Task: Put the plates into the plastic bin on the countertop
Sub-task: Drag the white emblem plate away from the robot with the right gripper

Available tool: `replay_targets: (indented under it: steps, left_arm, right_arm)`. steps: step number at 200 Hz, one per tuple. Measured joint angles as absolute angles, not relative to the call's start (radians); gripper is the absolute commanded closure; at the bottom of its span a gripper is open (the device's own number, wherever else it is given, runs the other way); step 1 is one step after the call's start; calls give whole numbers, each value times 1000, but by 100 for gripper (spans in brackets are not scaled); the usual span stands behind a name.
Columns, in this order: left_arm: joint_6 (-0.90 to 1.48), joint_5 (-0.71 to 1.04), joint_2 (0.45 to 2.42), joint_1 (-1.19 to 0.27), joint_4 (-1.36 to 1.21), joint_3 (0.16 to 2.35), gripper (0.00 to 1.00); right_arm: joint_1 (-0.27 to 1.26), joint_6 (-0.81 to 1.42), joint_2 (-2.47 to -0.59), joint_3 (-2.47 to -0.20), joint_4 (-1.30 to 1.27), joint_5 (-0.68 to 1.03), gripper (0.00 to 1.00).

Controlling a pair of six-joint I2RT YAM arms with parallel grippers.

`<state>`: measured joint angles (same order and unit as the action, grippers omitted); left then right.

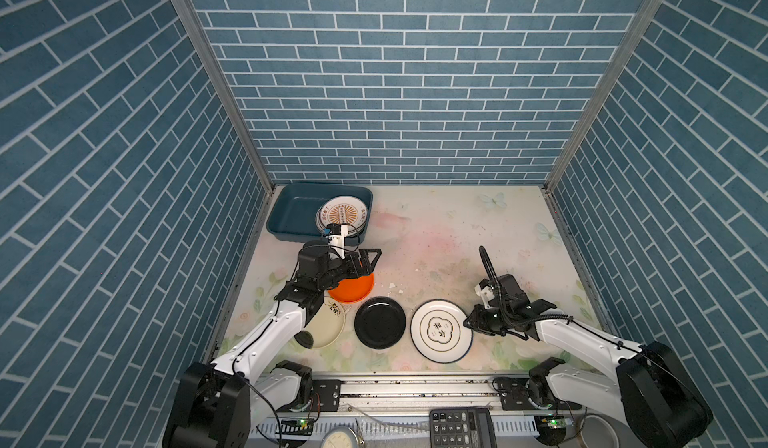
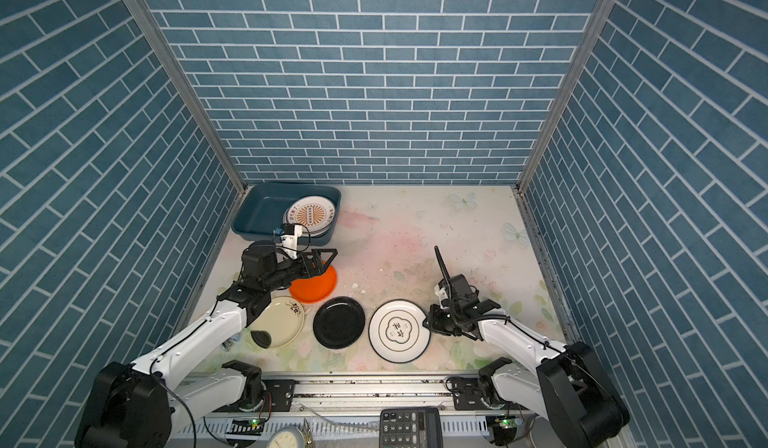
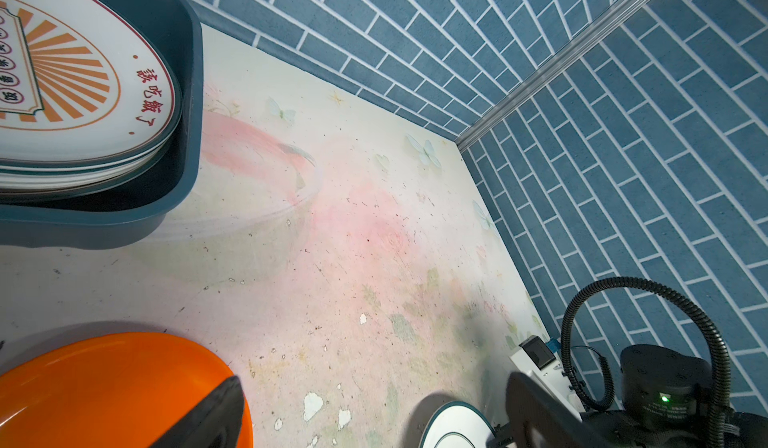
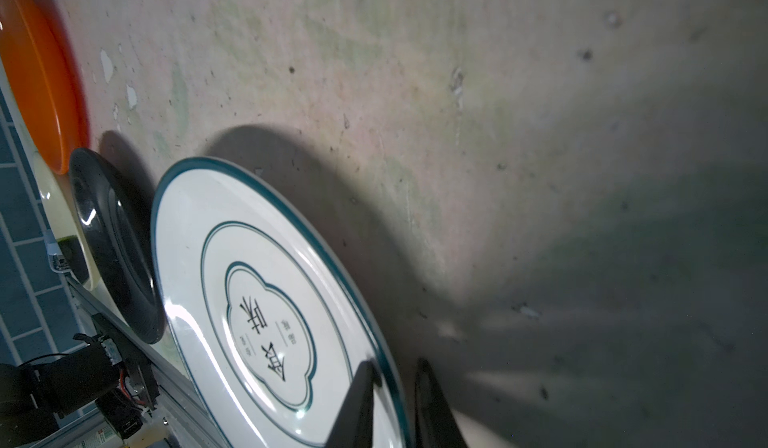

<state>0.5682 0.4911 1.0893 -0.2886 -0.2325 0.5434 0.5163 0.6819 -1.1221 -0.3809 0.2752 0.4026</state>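
Bin (image 1: 295, 213) first, tucked into the far left corner of the worktop (image 1: 457, 238). There's a stack of plates inside it, pushed to its right end, with the sunburst plate (image 1: 344, 213) on top. How many lie under it I can't count.

Down to the near row now! The cream plate (image 1: 328, 325) sits furthest left, partly covered by the left arm. Just beyond it is the orange plate (image 1: 353, 292), flat on the worktop between the bin and the near row. The left pincer (image 1: 371, 263) hangs right over its far edge, spread wide and holding nothing. The left wrist view shows one dark finger (image 3: 208, 417) above the orange and the other well apart from it.

Moving right, the black plate (image 1: 380, 322) lies flat, close beside the cream one. Next door is the white plate (image 1: 440, 330), with a teal rim and lettering in the middle, almost touching the black plate.

And here's the action: the right pincer (image 1: 468, 325) is down at the white plate's right rim. In the right wrist view one finger (image 4: 357, 400) lies over the plate's upper face and the other sits just outside the edge. The teal rim runs through the narrow gap between them. Whether they actually bite the rim, I can't tell. In both top views the plate looks flat on the worktop.
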Motion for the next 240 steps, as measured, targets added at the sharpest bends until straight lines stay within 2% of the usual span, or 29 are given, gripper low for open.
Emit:
replay_targets:
  steps: [97,138,162,240]
  left_arm:
    - [565,490,1090,-289,-212,543,0]
    - [564,487,1090,-289,-206,543,0]
    - [562,486,1090,-289,-203,543,1]
    - [559,480,1090,-289,-196,543,0]
  right_arm:
    - [519,734,-1060,-376,247,332,95]
    - [519,788,-1045,-374,208,287,96]
    - [519,822,-1045,-368,170,257,100]
    - [519,897,-1016,-373,118,179,100]
